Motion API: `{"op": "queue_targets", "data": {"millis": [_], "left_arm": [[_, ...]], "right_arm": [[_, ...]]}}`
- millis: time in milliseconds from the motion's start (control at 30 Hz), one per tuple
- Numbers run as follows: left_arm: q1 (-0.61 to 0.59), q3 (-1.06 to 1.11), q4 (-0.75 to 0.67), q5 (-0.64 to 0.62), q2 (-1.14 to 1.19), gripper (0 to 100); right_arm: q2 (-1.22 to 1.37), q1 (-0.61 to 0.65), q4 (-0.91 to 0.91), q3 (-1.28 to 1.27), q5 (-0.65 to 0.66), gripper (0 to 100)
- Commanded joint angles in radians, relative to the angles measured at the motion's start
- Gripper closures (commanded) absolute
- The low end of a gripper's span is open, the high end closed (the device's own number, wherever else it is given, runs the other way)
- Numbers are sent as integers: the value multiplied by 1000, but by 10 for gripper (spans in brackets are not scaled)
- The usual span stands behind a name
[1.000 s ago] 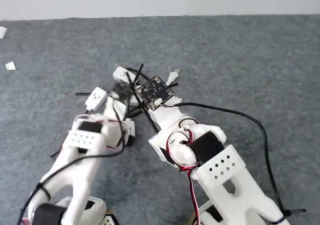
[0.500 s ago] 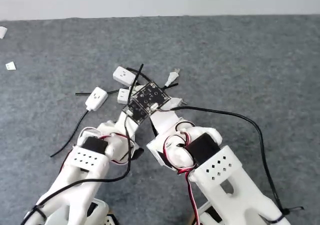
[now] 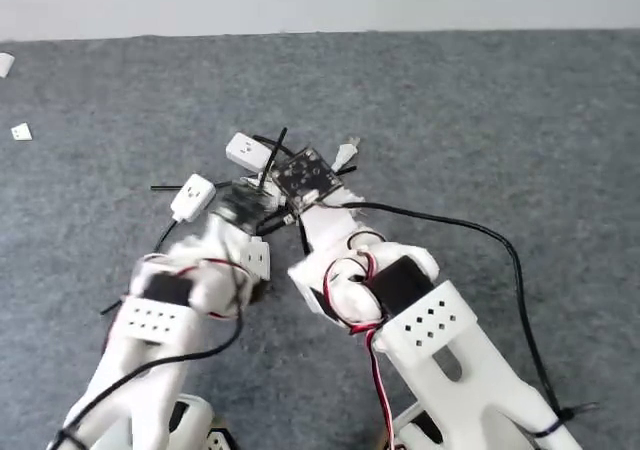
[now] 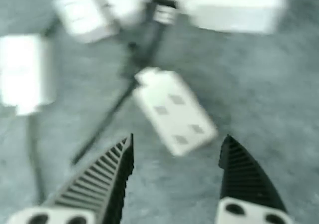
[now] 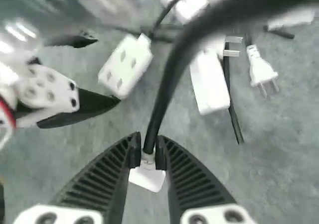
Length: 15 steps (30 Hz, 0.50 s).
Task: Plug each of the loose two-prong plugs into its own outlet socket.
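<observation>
White plug [image 5: 146,178] on a thick black cord [image 5: 174,69] is held by its cord in the right gripper [image 5: 147,140]. The fingers are closed tight on the cord just at the plug's white end, and the cord rises away past the tips. Just ahead of it, on the grey felt table [image 5: 279,149], lies a white socket block [image 5: 124,64] with its slots facing up. Near that lies a second socket block [image 5: 209,87]. A loose two-prong plug [image 5: 261,74] lies farther off on the felt, its prongs bare and touching nothing.

The left gripper [image 4: 178,140] hangs low over the first socket block [image 4: 174,109] with its fingers spread wide. It holds nothing, and the block lies just beyond the two toothed tips without touching either.

From above, both arms meet near the middle of the table. Beside them an outer socket [image 3: 193,198] lies on a thin black wire, and a far socket [image 3: 245,151] lies just behind it. A small white scrap [image 3: 22,131] lies well apart, by the table's edge.
</observation>
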State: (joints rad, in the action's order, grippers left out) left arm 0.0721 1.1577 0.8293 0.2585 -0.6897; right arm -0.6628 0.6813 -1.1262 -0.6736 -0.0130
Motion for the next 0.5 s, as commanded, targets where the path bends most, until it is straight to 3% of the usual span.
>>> {"op": "queue_targets", "data": {"millis": [0, 233, 467], "left_arm": [[-97, 25, -9, -83, -137, 739], [-235, 159, -14, -238, -391, 739], [-275, 159, -25, -330, -393, 739]], "right_arm": [[1, -16, 134, -21, -74, 988], [1, -16, 460, -167, -178, 988], [13, -12, 639, -196, -232, 988]]}}
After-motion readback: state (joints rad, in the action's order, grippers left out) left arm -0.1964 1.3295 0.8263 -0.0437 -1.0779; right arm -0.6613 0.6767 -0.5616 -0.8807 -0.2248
